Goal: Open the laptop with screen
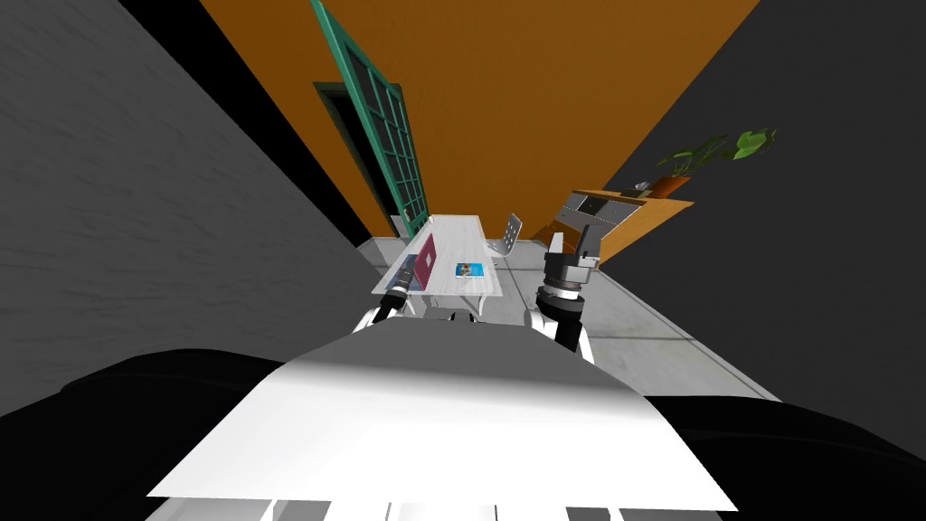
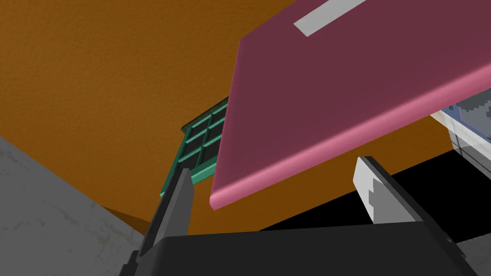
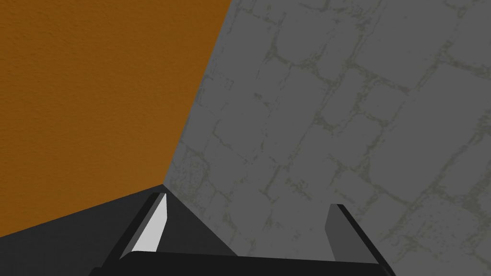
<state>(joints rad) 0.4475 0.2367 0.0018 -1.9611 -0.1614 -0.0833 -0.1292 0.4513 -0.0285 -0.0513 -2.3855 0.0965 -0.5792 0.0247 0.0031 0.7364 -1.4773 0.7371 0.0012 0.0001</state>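
In the head view, a long white table point(image 1: 452, 237) runs away from the robot across a grey floor. A laptop point(image 1: 423, 263) with a dark magenta lid stands at the table's near left edge. The lid is raised partway and seen almost edge-on, so the screen and keys are hard to make out. A small blue picture card point(image 1: 468, 269) lies flat on the table just beside the laptop, and a white chair point(image 1: 508, 237) stands at the table's right side. A green-framed lattice door point(image 1: 384, 136) leans open against the orange wall. Farther right, a wooden cabinet point(image 1: 624, 217) carries a leafy potted plant point(image 1: 701, 161). The left gripper point(image 1: 406, 273) is small and dark at the laptop's near side, and its fingers cannot be read there. The right gripper point(image 1: 571, 242) is held up well apart from the table, with its fingers spread. In the left wrist view the fingers point(image 2: 178, 203) stand wide apart with nothing between them. The magenta lid, marked with a pale grey stripe point(image 2: 326, 14), slants just beyond them, and its rounded pink edge lies across the gap. Whether either finger touches that edge cannot be told. A pale bluish patch point(image 2: 472, 110) under the lid is cut off and unclear, and a black area point(image 2: 335, 211) shows below the orange wall. In the right wrist view that arm's fingers point(image 3: 152, 225) are spread and hold nothing.
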